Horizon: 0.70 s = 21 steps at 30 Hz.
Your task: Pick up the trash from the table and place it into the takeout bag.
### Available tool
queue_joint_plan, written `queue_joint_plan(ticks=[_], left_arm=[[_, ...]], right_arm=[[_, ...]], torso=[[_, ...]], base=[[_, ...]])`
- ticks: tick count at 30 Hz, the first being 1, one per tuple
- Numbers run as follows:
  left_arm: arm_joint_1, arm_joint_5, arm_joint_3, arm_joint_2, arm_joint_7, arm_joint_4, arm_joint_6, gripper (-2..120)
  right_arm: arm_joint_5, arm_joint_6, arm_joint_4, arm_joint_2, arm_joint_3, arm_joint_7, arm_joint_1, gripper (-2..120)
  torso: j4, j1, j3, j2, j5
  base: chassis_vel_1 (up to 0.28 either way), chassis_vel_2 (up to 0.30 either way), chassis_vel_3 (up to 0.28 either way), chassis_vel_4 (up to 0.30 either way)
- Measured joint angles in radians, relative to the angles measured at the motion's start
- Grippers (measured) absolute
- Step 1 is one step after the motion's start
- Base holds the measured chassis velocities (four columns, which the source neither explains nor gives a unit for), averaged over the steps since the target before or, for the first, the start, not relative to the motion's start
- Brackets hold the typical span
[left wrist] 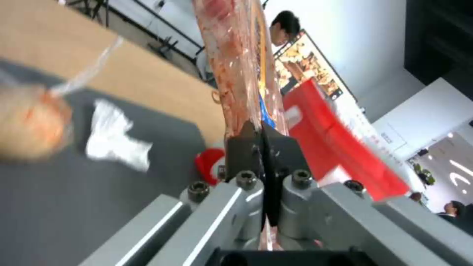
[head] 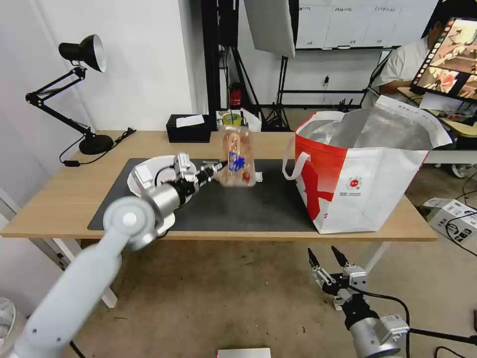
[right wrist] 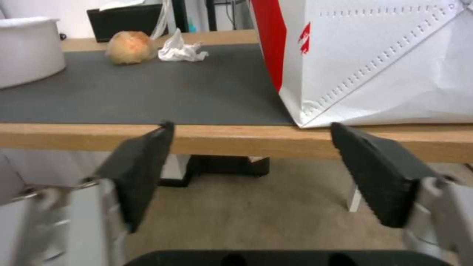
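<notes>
While the left claw (head: 214,170) was clamped on the clear food bag (head: 236,155), standing it tall above the counter (head: 59,199), the takeout bag (head: 360,191) sat open to its right, nearer the wide-open right claw (head: 327,259).

White wall (head: 149,59), black desk lamp (head: 82,52)

Left gripper (left wrist: 264,147), jaws clamped on edge of clear plastic food bag with reddish food bits (left wrist: 236,66), bag lifted. Below: dark grey mat (left wrist: 74,199) on light-wood tabletop (left wrist: 98,62), crumpled white tissue (left wrist: 116,136), blurred clear-bagged tan bun (left wrist: 29,122). Red-and-white takeout bag (left wrist: 345,144) beyond.
</notes>
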Motion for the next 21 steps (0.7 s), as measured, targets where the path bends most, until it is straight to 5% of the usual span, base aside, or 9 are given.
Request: queue_joint_plan(ticks=[2, 10, 21], left_arm=[[-0.077, -0.027, 0.034, 0.006, -0.011, 0.015, -0.001, 0], [-0.327, -0.085, 0.169, -0.062, -0.049, 0.075, -0.020, 0], [-0.505, -0.106, 0.324, -0.189, -0.068, 0.185, -0.049, 0]], right_arm=[[-0.001, -0.001, 0.000, 0.002, 0.001, 0.000, 0.000, 97], [-0.008, -0.004, 0.001, 0.008, -0.001, 0.000, 0.000, 100], [-0.027, -0.006, -0.003, 0.016, -0.015, 0.001, -0.004, 100]], torso=[[0.0000, 0.000, 0.000, 0.000, -0.0003], [-0.0002, 0.000, 0.000, 0.000, 0.0001], [-0.0002, 0.000, 0.000, 0.000, 0.0001]], base=[[0.000, 0.000, 0.000, 0.000], [0.000, 0.000, 0.000, 0.000], [0.000, 0.000, 0.000, 0.000]])
